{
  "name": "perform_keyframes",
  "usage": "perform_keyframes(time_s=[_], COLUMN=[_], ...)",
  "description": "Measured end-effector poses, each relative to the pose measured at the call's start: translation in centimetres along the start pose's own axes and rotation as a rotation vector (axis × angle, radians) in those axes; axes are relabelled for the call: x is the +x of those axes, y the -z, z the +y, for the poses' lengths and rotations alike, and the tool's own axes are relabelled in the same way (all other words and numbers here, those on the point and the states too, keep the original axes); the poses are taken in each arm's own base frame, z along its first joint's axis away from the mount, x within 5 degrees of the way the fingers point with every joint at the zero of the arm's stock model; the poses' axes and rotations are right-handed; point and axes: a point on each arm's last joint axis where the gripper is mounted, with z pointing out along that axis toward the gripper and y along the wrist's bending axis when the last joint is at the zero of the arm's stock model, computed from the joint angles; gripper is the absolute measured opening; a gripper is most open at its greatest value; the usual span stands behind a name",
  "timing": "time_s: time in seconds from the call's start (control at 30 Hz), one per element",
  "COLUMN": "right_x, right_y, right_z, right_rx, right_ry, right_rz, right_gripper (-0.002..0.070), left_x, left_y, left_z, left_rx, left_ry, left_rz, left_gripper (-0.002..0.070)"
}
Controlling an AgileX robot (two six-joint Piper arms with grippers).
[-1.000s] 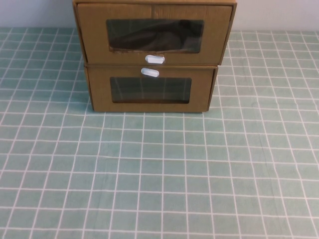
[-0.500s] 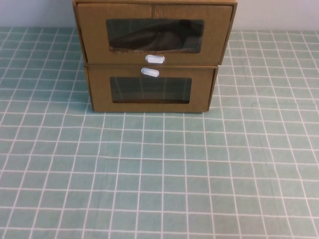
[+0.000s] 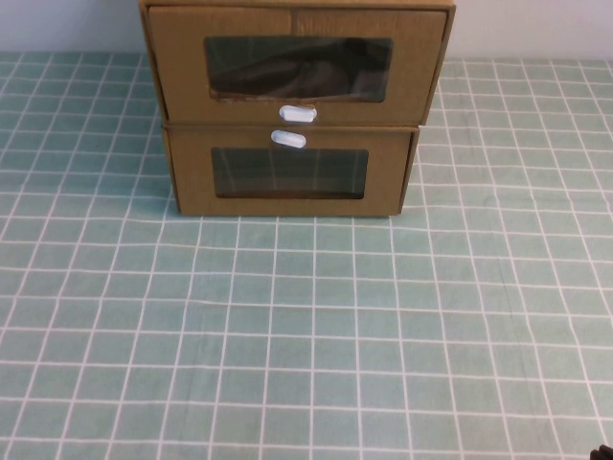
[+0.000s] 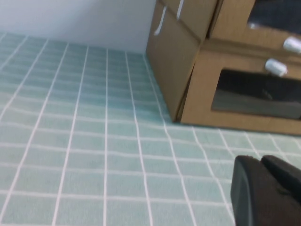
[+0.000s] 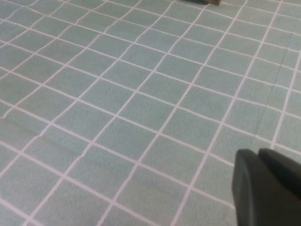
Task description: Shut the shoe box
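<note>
Two brown cardboard drawer boxes stand stacked at the table's far edge. The upper one is the shoe box, with a clear window and a white pull tab below it; something dark lies inside. Its front sits slightly forward of the lower box, whose tab is above its window. My left gripper is shut and empty, low over the table, left of and in front of the shoe box. My right gripper is shut and empty over the tablecloth, well short of the boxes.
A green cloth with a white grid covers the table in front of the boxes. A pale wall runs behind them. A dark bit of the right arm shows at the near right corner.
A small dark part of the right arm has come into the high view's near right corner. The boxes have not moved.
</note>
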Motion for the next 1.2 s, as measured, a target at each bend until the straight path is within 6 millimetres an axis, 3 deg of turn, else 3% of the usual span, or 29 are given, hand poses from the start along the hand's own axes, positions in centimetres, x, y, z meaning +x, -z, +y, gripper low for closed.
perform_keyframes(time_s=[0.13, 0.37, 1.2], right_x=[0.0, -0.1, -0.1], right_y=[0.0, 0.0, 0.0], right_z=[0.0, 0.0, 0.0], right_rx=[0.004, 0.000, -0.003], right_ry=[-0.002, -0.016, -0.032], right_rz=[-0.005, -0.010, -0.015], right_gripper=[-0.0011, -0.0011, -0.0011], left_x=[1.5, 3.1, 3.2], left_y=[0.0, 0.2, 0.3], left_z=[0.3, 0.8, 1.1], left_rx=[0.002, -0.034, -0.069], left_ry=[-0.006, -0.192, -0.219], left_rz=[0.021, 0.171, 0.191], left_gripper=[-0.0003, -0.0003, -0.0003])
